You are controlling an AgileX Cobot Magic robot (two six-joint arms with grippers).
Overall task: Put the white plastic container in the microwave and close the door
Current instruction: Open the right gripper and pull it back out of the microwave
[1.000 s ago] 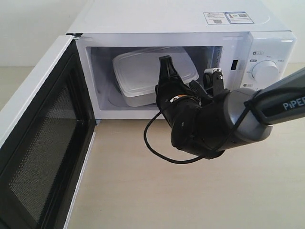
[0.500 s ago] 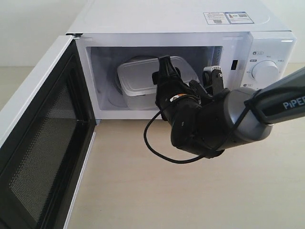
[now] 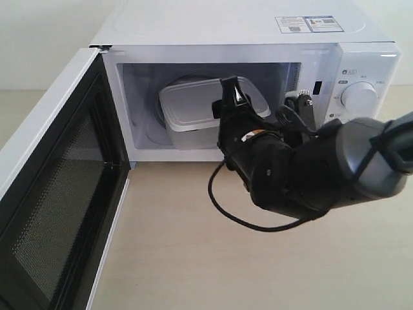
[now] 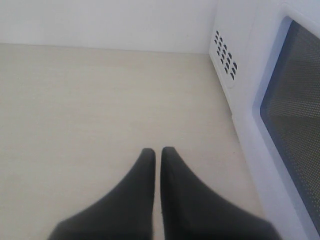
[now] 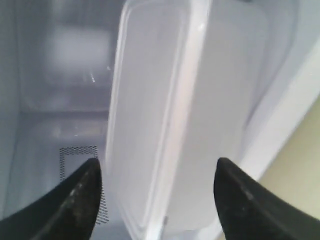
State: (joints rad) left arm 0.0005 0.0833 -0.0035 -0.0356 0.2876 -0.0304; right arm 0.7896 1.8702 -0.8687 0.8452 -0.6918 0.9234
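The white microwave point(image 3: 226, 26) stands with its door point(image 3: 58, 194) swung wide to the left. The white plastic container point(image 3: 190, 106) rests inside the cavity, lid up. My right gripper point(image 3: 231, 108) is at the cavity mouth, just in front of the container. In the right wrist view it is open point(image 5: 157, 170), its black fingertips point(image 5: 82, 185) on either side of the container's point(image 5: 150, 100) near end and clear of it. My left gripper point(image 4: 158, 152) is shut and empty above the table, beside the door's mesh window point(image 4: 295, 100).
The pale wooden tabletop point(image 3: 174, 258) stretches in front of the microwave. A black cable loop point(image 3: 226, 210) hangs below my right arm. The round dial point(image 3: 358, 97) sits on the control panel at the right. Vent holes point(image 4: 225, 50) mark the microwave's side wall.
My right gripper has opened and let go of the container, which has settled flat deeper in the cavity. The right arm has drawn back a little toward the right.
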